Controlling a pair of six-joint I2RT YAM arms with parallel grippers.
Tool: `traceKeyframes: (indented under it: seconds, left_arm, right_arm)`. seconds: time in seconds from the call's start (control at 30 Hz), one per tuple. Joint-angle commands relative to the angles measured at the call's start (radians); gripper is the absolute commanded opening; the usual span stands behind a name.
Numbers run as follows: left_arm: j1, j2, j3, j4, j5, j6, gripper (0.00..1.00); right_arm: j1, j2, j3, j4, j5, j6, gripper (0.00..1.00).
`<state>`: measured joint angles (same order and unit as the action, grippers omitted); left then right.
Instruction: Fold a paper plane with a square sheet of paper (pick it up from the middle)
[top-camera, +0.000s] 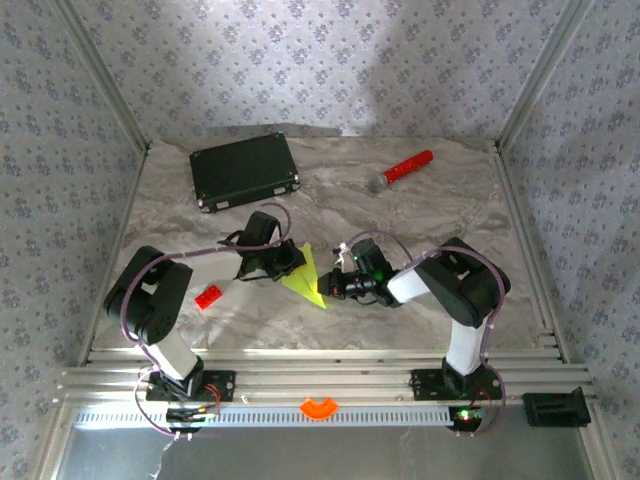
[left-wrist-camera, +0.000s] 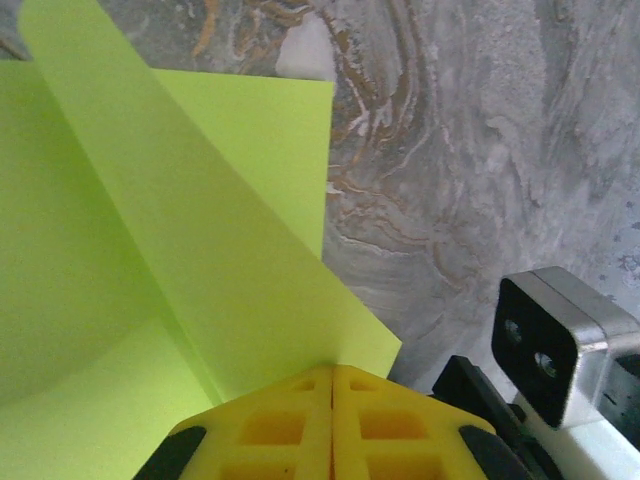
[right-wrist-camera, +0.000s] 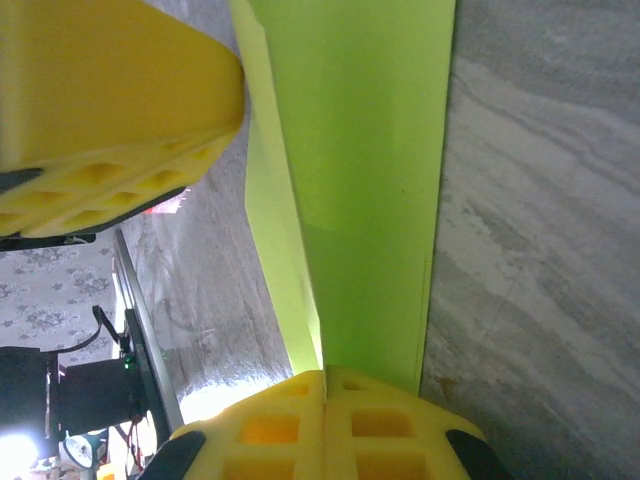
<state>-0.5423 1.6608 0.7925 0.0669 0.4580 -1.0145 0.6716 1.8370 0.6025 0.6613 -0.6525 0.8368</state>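
The square sheet of paper (top-camera: 305, 275) is lime yellow-green and folded into a slim pointed wedge, like a paper plane, with a lengthwise crease. It rests between my two grippers on the table. My left gripper (top-camera: 291, 262) holds it from the left. In the left wrist view its yellow fingers (left-wrist-camera: 290, 425) are pressed together on the edge of a raised flap of the paper (left-wrist-camera: 180, 250). My right gripper (top-camera: 331, 283) holds it from the right. Its jaws (right-wrist-camera: 325, 378) are shut on the fold of the paper (right-wrist-camera: 370, 150), and the left gripper's fingers (right-wrist-camera: 110, 110) show at upper left.
A black case (top-camera: 245, 170) lies at the back left. A red-handled microphone (top-camera: 400, 170) lies at the back right. A small red block (top-camera: 208, 296) sits by the left arm. Patterned walls and metal posts enclose the marble tabletop (top-camera: 420, 215).
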Motion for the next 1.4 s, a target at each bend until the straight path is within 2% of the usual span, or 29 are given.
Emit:
traceKeyframes:
  seconds: [0.0,0.43,0.87,1.37]
  left_arm:
    - [0.001,0.024,0.030,0.038,0.017,0.004,0.08]
    - [-0.001,0.086,0.042,0.048,0.012,0.013,0.07]
    - [-0.024,-0.006,0.033,-0.007,-0.023,0.036,0.09]
    - [-0.024,0.075,0.050,-0.007,-0.039,0.043,0.07]
  right_arm:
    - [-0.009,0.027,0.014,-0.138,-0.028,0.008,0.00]
    - [-0.018,0.038,0.029,-0.175,-0.039,0.044,0.00]
    - [-0.037,0.049,0.039,-0.221,-0.050,0.065,0.00]
    - [-0.040,0.068,0.038,-0.198,-0.056,0.096,0.00]
